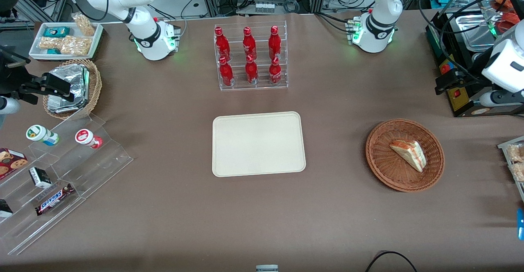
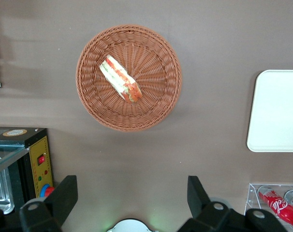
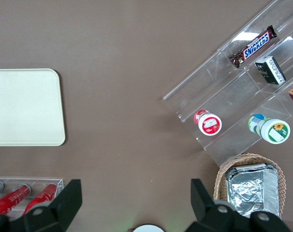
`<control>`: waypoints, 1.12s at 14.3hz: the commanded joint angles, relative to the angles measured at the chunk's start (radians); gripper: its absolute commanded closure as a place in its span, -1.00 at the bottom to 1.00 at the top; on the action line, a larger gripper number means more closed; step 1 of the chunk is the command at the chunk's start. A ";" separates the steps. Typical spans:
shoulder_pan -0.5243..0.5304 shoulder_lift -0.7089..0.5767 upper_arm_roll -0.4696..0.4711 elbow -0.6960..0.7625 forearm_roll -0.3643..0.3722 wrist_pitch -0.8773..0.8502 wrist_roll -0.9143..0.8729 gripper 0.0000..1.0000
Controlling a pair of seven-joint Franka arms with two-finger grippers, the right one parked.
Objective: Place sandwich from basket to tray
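1 sandwich (image 1: 408, 154) lies in 1 basket (image 1: 380, 167) — 1 tray (image 1: 258, 143) bare — gripper (image 2: 132, 193) aloft, jaws released.

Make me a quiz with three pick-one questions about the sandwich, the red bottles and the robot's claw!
1. Where is the triangular white-bread sandwich?
A on the cream rectangular tray
B in the reddish-brown round wicker basket
C on the bare table

2. How many red bottles stand in the clear rack?
A four
B six
C nine

3. The left arm's gripper, high above the table beside the basket, is:
A open
B holding the sandwich
C holding a bottle

Answers: 1 B, it lies on the weave; 2 B, two rows of three; 3 A, fingers apart, nothing between.
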 commanded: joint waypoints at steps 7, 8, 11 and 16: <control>-0.010 0.016 0.004 0.031 -0.003 -0.001 0.013 -1.00; -0.010 0.018 0.004 0.029 -0.001 -0.001 0.013 -1.00; -0.010 0.021 0.004 0.020 -0.001 -0.002 0.010 -1.00; 0.001 0.074 0.010 -0.025 0.003 0.026 0.012 -1.00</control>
